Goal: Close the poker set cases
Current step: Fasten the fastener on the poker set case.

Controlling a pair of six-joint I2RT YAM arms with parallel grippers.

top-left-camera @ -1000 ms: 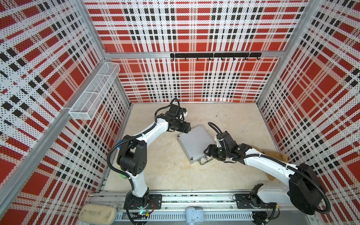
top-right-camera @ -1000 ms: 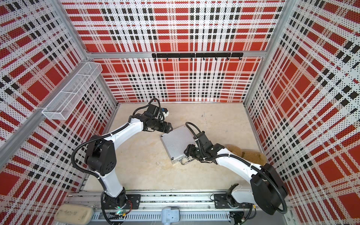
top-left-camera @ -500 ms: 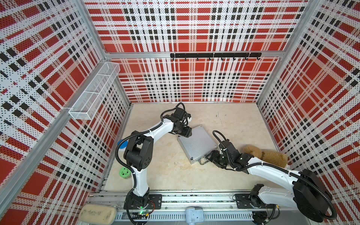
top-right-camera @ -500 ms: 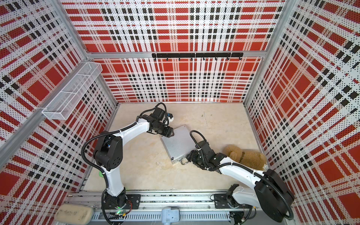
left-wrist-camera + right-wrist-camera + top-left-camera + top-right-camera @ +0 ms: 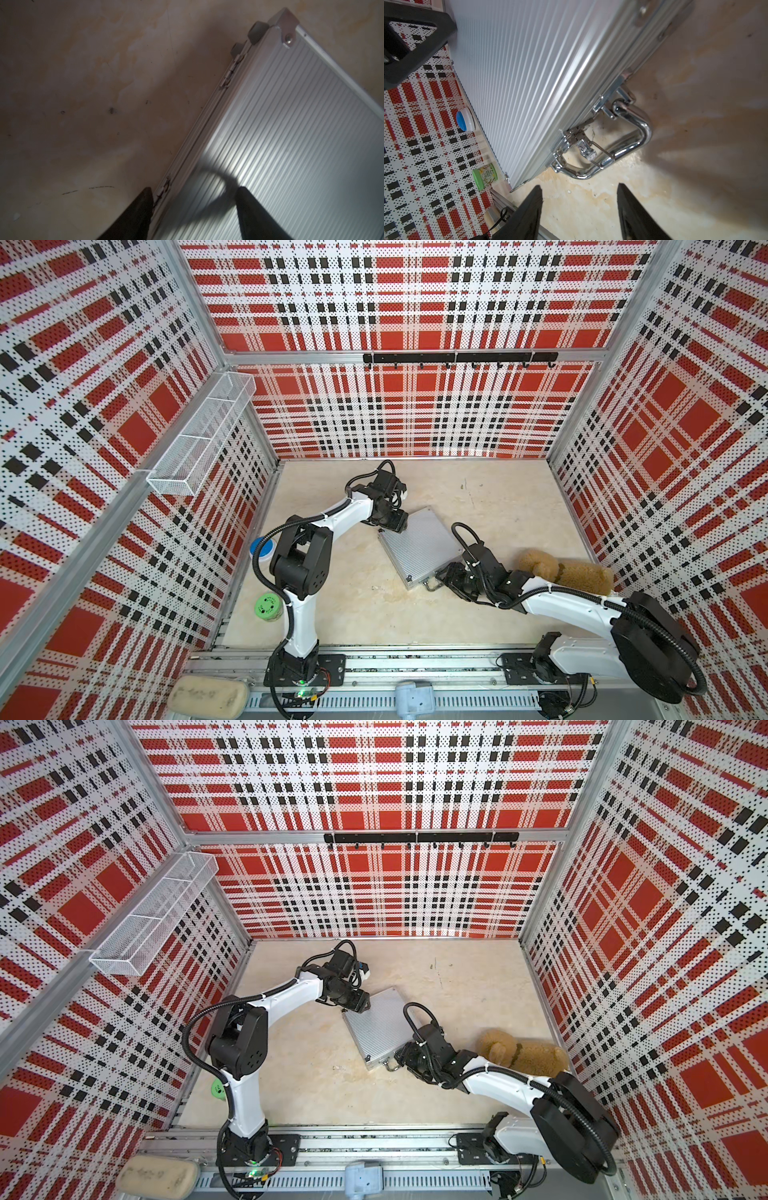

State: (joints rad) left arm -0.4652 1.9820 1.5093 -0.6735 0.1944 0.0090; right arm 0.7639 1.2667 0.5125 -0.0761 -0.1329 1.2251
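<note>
One silver ribbed poker set case [image 5: 419,545] [image 5: 378,1027] lies flat on the floor with its lid down. My left gripper [image 5: 395,526] [image 5: 357,1004] hangs over its hinged edge. In the left wrist view this gripper [image 5: 194,189] is open: one finger [image 5: 141,207] sits beside a hinge, the other over the lid [image 5: 291,135]. My right gripper [image 5: 446,576] [image 5: 579,191] is open just short of the chrome handle [image 5: 629,135], gripping nothing. A small latch [image 5: 586,149] hangs loose beside the handle.
A brown plush toy [image 5: 569,570] [image 5: 523,1052] lies behind my right forearm by the right wall. A green jar [image 5: 268,606] [image 5: 485,176] and a blue-lidded tub [image 5: 262,549] [image 5: 465,122] stand along the left wall. A wire basket [image 5: 199,439] hangs on that wall.
My left gripper dropped lower over the case's hinged edge and narrowed. My right arm dropped lower at the handle corner, uncovering the plush toy. The case stayed put.
</note>
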